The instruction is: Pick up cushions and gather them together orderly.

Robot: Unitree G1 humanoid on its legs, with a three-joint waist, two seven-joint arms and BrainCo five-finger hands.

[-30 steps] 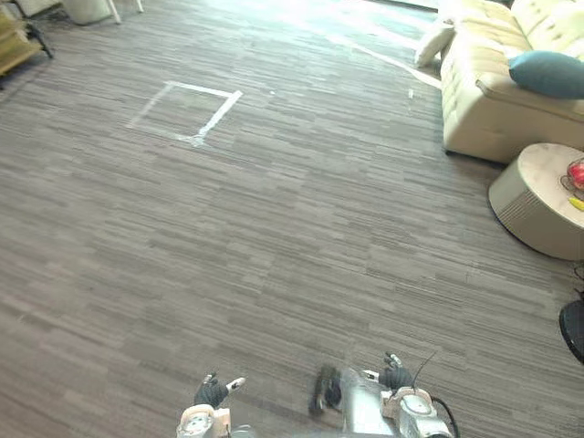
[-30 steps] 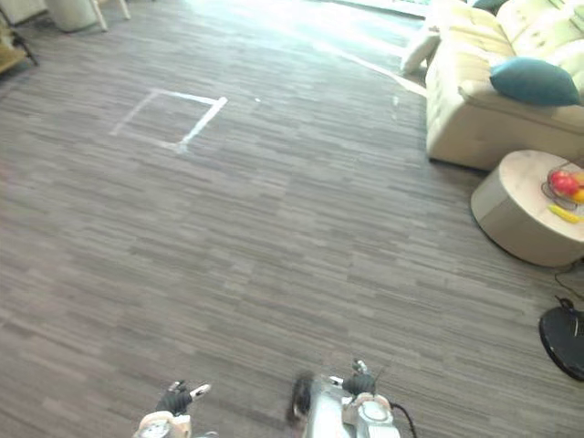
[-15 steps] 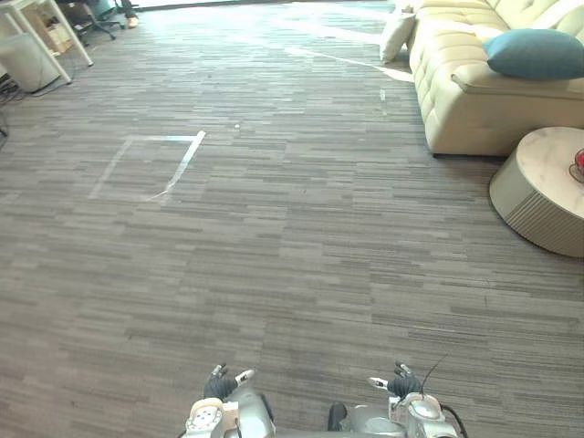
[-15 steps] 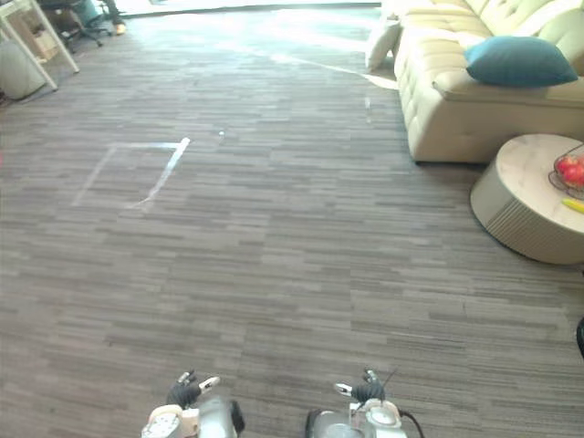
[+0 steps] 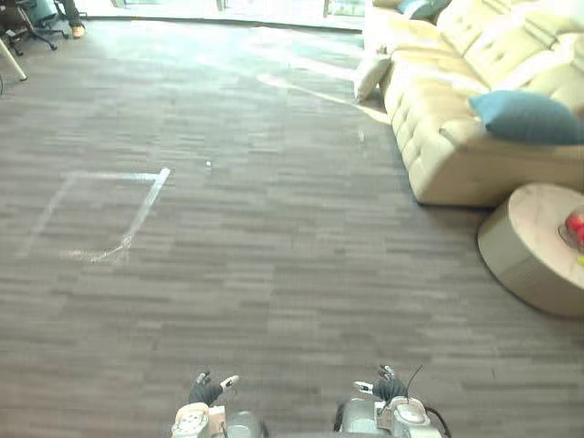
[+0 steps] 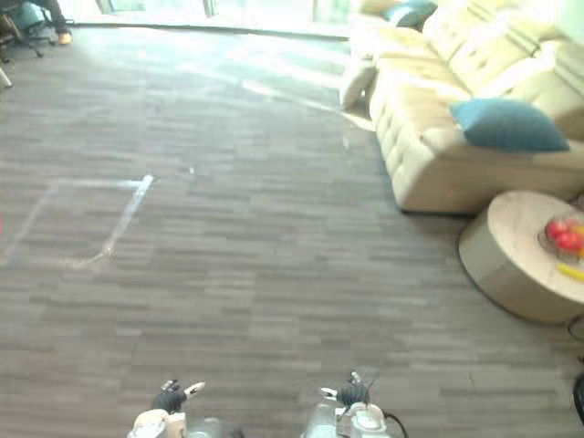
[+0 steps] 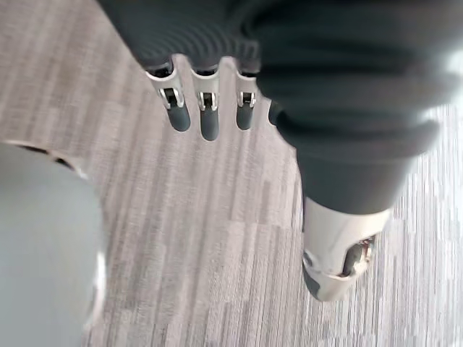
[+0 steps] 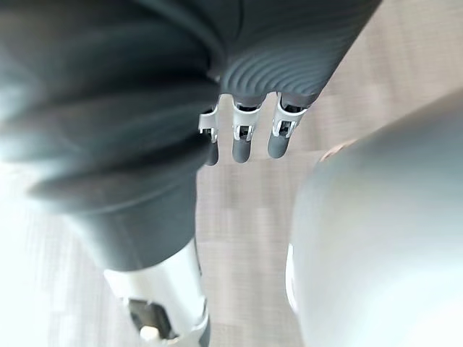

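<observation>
A teal cushion lies on the near end of the cream sofa at the right. A white cushion stands on the floor, leaning against the sofa's side. Another teal cushion rests at the sofa's far end. Both hands hang low at the bottom edge, far from all cushions: my left hand and my right hand. In the left wrist view the left hand's fingers point down at a slant, holding nothing. The right hand's fingers are likewise straight and empty.
A round low table with a bowl of fruit stands in front of the sofa. A white tape square marks the floor at the left. An office chair and a person's shoe show at the far left.
The camera has turned, so the sofa and the cushions have come further into the picture and the tape square has slid left. Both hands stay low and empty.
</observation>
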